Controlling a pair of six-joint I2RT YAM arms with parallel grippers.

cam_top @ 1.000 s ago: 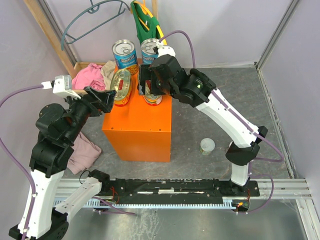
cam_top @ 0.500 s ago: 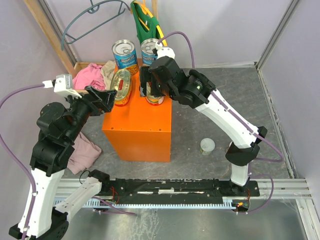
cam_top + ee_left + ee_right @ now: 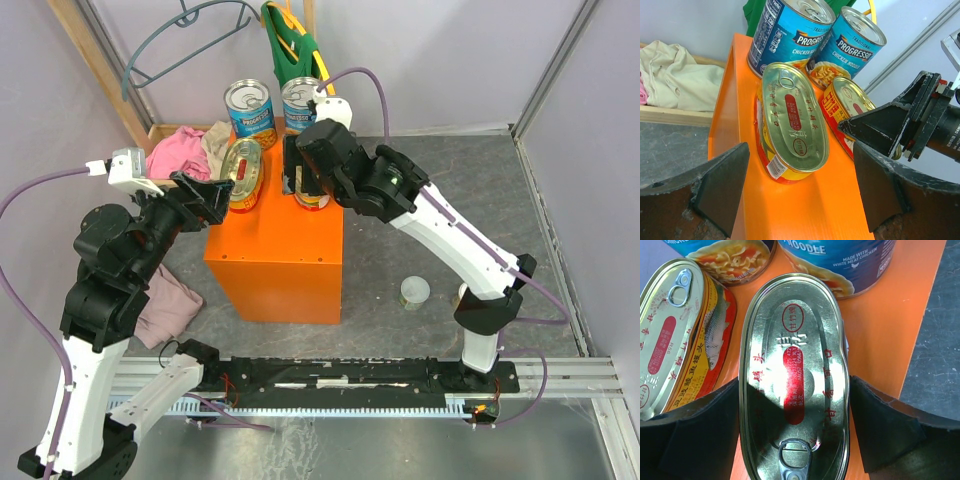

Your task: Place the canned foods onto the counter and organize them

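Note:
The orange counter [image 3: 280, 255] holds two blue-labelled cans [image 3: 250, 110] [image 3: 300, 98] at its back. In front of them lie two oval yellow-red tins: the left one [image 3: 242, 172] and the right one [image 3: 313, 195]. My right gripper [image 3: 308, 172] hangs over the right tin [image 3: 792, 370], fingers closed against it on either side. My left gripper [image 3: 205, 200] is open and empty at the counter's left edge, near the left tin [image 3: 792, 122]. One small white-lidded can [image 3: 415, 292] stands on the floor to the right. The other small can is out of view.
A wooden tray of pink and beige clothes [image 3: 185, 150] sits left of the counter. A cloth [image 3: 170, 305] lies on the floor under my left arm. A green garment [image 3: 290, 40] and a hanger [image 3: 190, 35] hang at the back wall.
My right wrist has shifted slightly right and to the front over the right oval tin. The left arm has not moved.

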